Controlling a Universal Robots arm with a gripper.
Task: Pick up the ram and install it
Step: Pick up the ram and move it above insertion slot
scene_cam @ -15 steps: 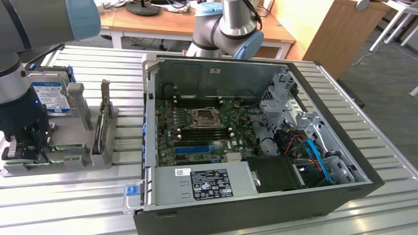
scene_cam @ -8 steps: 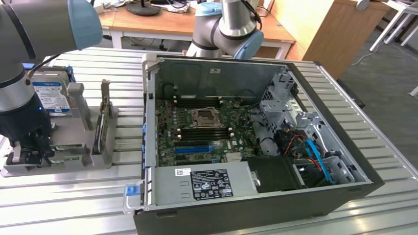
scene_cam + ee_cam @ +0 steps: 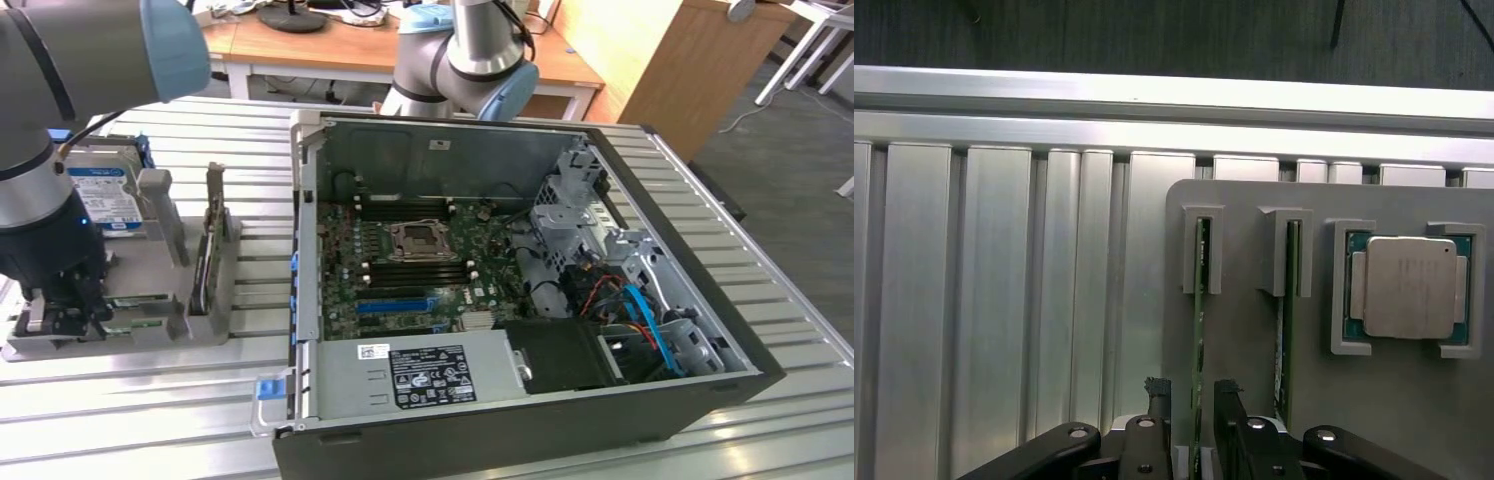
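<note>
Ribbed aluminium worktop [image 3: 1004, 300] carries a grey holder [image 3: 1244, 340], and you are at the pick-up step. Your claw [image 3: 1192, 392] is spread, one finger on each side of the ram [image 3: 1200, 300], which stands on edge in the holder's outermost slot; I judge it is not yet pinched. A second green stick [image 3: 1286, 320] sits in the holder's neighbouring slot, and the silver processor [image 3: 1409, 285] lies in the pocket beyond that. The open computer case [image 3: 441, 160] stands beside the holder. Gripping calls for a square squeeze on the flat faces and a pull straight along the slot.
</note>
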